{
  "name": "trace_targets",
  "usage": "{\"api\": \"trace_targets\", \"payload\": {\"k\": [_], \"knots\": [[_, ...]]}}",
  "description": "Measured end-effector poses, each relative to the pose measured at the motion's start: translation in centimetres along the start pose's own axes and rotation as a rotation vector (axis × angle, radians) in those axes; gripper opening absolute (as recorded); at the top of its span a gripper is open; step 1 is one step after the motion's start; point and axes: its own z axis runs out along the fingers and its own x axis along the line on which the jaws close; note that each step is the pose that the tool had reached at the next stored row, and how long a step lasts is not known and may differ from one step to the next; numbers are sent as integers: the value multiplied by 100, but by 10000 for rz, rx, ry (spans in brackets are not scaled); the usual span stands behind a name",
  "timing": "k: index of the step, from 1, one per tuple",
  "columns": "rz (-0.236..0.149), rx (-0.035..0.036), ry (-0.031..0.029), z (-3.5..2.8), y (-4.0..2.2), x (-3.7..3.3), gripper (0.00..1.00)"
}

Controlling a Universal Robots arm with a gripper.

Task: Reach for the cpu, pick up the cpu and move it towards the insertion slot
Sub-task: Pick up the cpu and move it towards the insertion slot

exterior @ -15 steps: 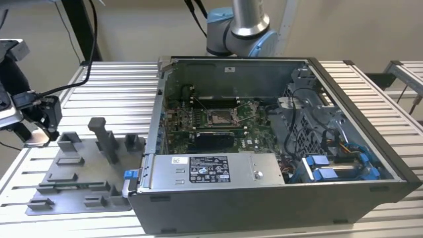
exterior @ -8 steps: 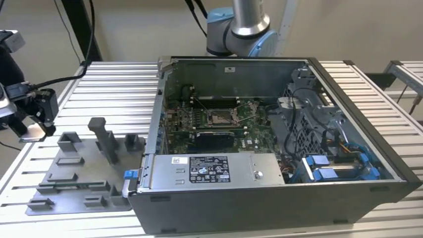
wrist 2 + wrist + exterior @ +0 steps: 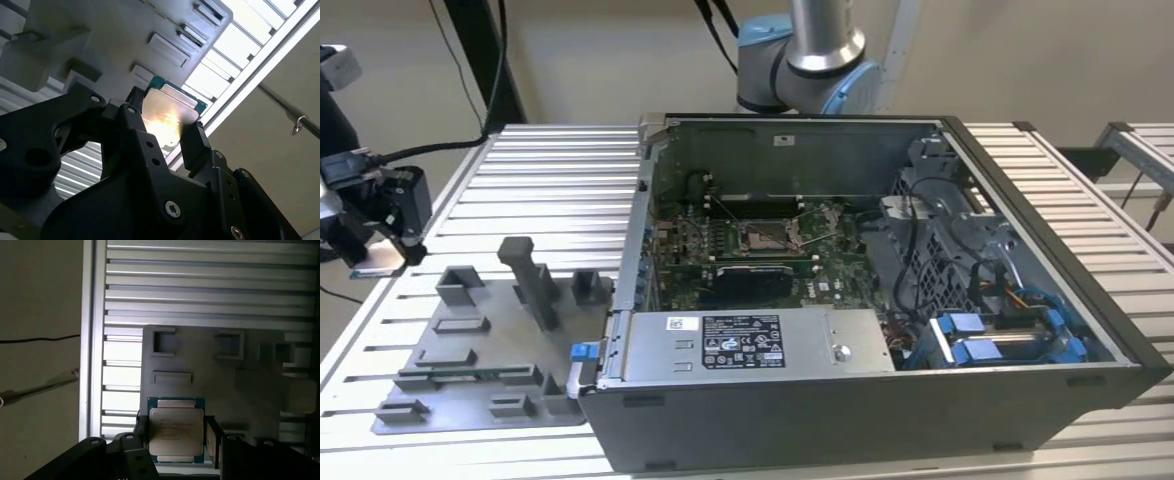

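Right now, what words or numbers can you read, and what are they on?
Sticker on the computer's silver box: too small to read.
Small white tag on the case wall: too small to read.
Print on the cpu held by the tool: too blurred to read.

My arm stands upright at the top of the exterior view, and my hand hangs far out at that view's left edge, pointing down. In both wrist views my black fingers press against opposite edges of the cpu, gripping it between them.
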Motion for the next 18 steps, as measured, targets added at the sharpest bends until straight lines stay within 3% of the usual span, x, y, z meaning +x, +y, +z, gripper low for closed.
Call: {"api": "trace_targets", "payload": {"k": [18], "knots": [[4, 0, 1, -392, 15, 0, 0]]}}
